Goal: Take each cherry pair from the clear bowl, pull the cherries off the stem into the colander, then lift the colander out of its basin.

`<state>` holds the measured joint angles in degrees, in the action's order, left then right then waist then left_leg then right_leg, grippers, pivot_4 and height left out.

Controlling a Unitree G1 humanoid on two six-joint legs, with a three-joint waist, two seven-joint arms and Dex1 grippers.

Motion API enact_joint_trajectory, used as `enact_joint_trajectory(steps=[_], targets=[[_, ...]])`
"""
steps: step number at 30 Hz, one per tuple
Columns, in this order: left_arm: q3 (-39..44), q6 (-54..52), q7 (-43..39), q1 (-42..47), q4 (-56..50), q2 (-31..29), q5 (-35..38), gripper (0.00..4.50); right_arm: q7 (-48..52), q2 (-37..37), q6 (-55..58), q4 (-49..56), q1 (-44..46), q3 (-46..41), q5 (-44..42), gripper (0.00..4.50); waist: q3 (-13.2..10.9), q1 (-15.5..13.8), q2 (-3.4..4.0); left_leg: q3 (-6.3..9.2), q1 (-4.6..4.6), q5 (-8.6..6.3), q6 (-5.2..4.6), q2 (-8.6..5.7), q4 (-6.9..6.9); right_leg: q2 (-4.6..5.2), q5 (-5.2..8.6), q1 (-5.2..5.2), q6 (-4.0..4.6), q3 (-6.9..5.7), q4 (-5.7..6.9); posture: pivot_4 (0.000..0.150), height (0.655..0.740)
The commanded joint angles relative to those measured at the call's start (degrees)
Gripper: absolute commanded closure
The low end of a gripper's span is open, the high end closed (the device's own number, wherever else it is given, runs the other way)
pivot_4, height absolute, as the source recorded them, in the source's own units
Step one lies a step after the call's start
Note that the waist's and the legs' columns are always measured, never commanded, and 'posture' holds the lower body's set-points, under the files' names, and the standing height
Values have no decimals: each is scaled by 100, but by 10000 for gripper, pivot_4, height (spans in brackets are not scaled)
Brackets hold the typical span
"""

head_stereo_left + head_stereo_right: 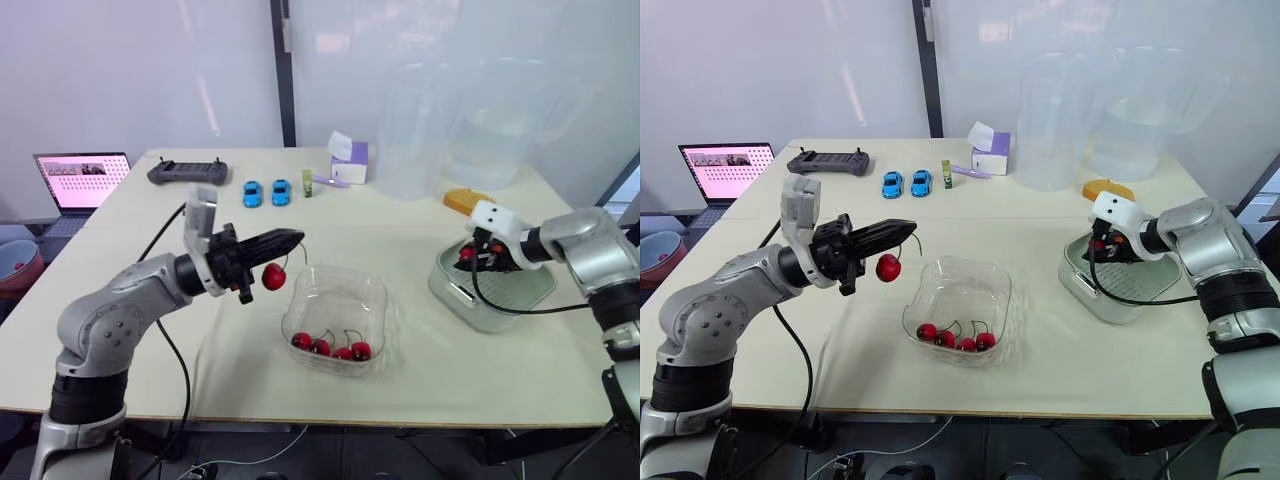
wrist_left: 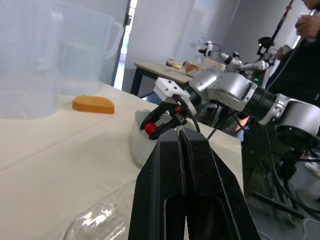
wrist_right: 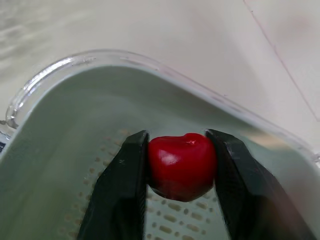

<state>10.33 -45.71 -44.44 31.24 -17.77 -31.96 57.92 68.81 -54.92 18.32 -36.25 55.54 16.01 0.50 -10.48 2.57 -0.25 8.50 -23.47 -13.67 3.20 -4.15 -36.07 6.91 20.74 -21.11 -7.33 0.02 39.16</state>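
My right fingers (image 3: 177, 139) are closed on one loose cherry (image 3: 182, 165), gripping it by its sides. It hangs directly over the slotted floor of the colander (image 1: 520, 285), which sits inside its clear basin (image 1: 455, 292). My left fingers (image 1: 285, 240) are pressed tight together on a thin stem (image 1: 282, 261), and a second cherry (image 1: 273, 277) dangles just below them. The clear bowl (image 1: 372, 300) lies just beyond and below my left fingertips, with several more cherries (image 1: 330, 347) clustered at its near side.

I judge the fruit to be light, smooth and rather slippery, and easily bruised, so a soft grip across its widest part suits it. The stem looks wiry and thin and is best pinched close to the fruit. The bowl and colander look like light plastic, so a hard tug could shift them. I would take the colander by its rim.

An orange sponge (image 1: 467, 200) sits just past my right fingers, with two large jugs (image 1: 410, 150) behind it. The toy cars (image 1: 266, 193), a tissue box (image 1: 348, 160) and a controller stand well beyond my left fingers on the table (image 1: 157, 336), with a laptop off past its left edge. The clear bowl lies lower down between my two sets of fingers.
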Motion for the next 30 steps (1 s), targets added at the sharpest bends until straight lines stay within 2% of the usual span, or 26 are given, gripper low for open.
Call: enact_joint_trajectory(steps=[1, 3, 8, 14, 17, 21, 24, 27, 30], targets=[[95, 119, 9, 2, -184, -60, -14, 45000, 172, -192, 10, 59, 216, -298, 38, 10271, 0, -6, 0, -1, 0, 0, 0, 0, 0, 0, 0, 0, 0, 1, -1, 1500, 7400], [76, 126, 6, 39, -145, -47, -29, 45000, 345, -310, 117, 161, 270, -420, -2, 361, 0, -8, 0, -1, 0, 0, 0, 0, -1, 0, -1, 1, -2, 2, -3, 1500, 7400], [74, 106, -9, 186, -32, -11, 20, 45000, 874, -693, 559, 681, 365, -742, -247, 361, -1, -10, 1, -4, 0, 0, 0, -1, 2, 0, -1, -1, -3, 4, -3, 1500, 7400], [42, 93, -51, 317, 91, 29, 38, 45000, 1523, -704, 2022, 2780, -113, -1444, -1663, 361, -1, -11, 1, -7, 0, 0, -1, 3, 2, -1, -1, -2, -3, 4, -3, 1500, 7400], [-22, 84, -34, 417, 142, 126, 49, 45000, 1053, -37, 3081, 4251, -527, -1696, -2648, 361, 0, -4, -2, -4, 0, -1, -1, 3, -2, -1, -2, 2, -3, 4, -5, 1500, 7400], [-12, 66, 31, 511, 210, 286, 97, 45000, 107, 1026, 3793, 5332, -1024, -1681, -3291, 361, -1, -25, -4, 1, 0, -1, -1, 5, -5, 0, -2, 4, -4, 2, -2, 1500, 7400], [-52, 67, 55, 568, 229, 379, 54, 45000, -599, 1695, 3953, 5643, -1234, -1476, -3376, 361, -3, -59, -8, 7, -3, 0, 0, 3, -7, 9, -6, 5, -11, 1, -3, 1500, 7400], [-65, 57, 74, 588, 210, 414, 53, 45000, -1281, 2374, 4303, 5709, -1224, -1637, -3694, 361, -2, -39, -10, 6, -4, 0, 0, 0, -10, 14, -9, 5, -17, 2, -4, 1500, 7400], [-65, 63, 85, 599, 213, 434, 43, 45000, -1634, 2756, 4470, 5848, -1263, -1653, -3958, 361, -2, -18, -10, 9, -4, 0, 1, 0, -8, 13, -9, 2, -17, 1, -1, 1500, 7400]])
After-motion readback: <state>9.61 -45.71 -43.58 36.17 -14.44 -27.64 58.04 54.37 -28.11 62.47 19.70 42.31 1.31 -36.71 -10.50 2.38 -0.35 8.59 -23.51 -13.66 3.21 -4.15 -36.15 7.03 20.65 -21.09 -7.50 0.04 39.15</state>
